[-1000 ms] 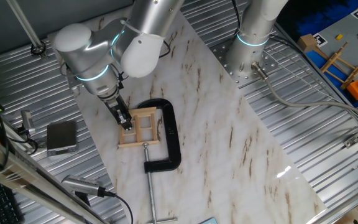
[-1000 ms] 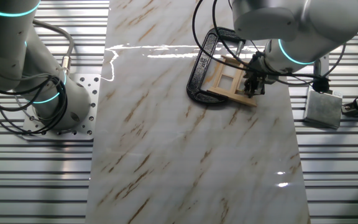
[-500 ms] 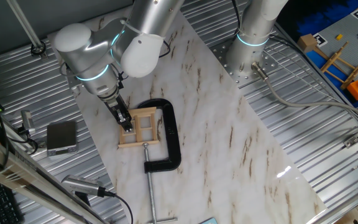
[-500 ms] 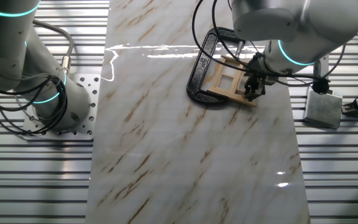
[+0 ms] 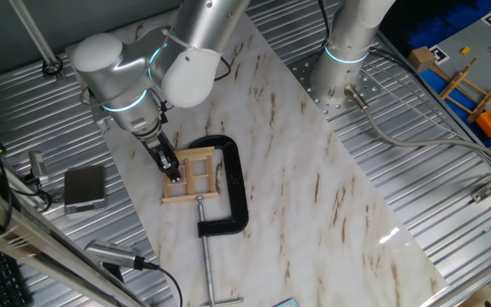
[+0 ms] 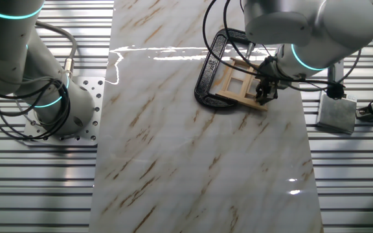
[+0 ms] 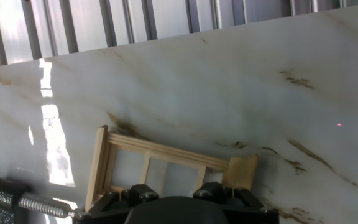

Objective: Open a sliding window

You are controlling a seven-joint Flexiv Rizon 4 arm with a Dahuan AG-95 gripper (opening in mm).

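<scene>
The sliding window (image 5: 193, 175) is a small light wooden frame with thin crossbars. It lies flat on the marble board, held inside a black C-clamp (image 5: 233, 183). My gripper (image 5: 171, 169) points down onto the window's left side, its tips touching the frame. In the other fixed view the gripper (image 6: 263, 96) is at the right end of the window (image 6: 238, 83). The hand view looks along the window (image 7: 166, 155) with the gripper (image 7: 176, 199) low over it. Both fingertips show, with an open gap between them.
The clamp's screw handle (image 5: 208, 256) reaches toward the board's near edge. A grey box (image 5: 84, 188) sits on the ribbed metal table left of the board. A second arm's base (image 5: 339, 72) stands at the back. A wooden rack toy (image 5: 467, 85) lies far right.
Almost nothing: the arm's elbow has shifted very slightly, and the gripper stays on the same side of the window, which has not visibly slid.
</scene>
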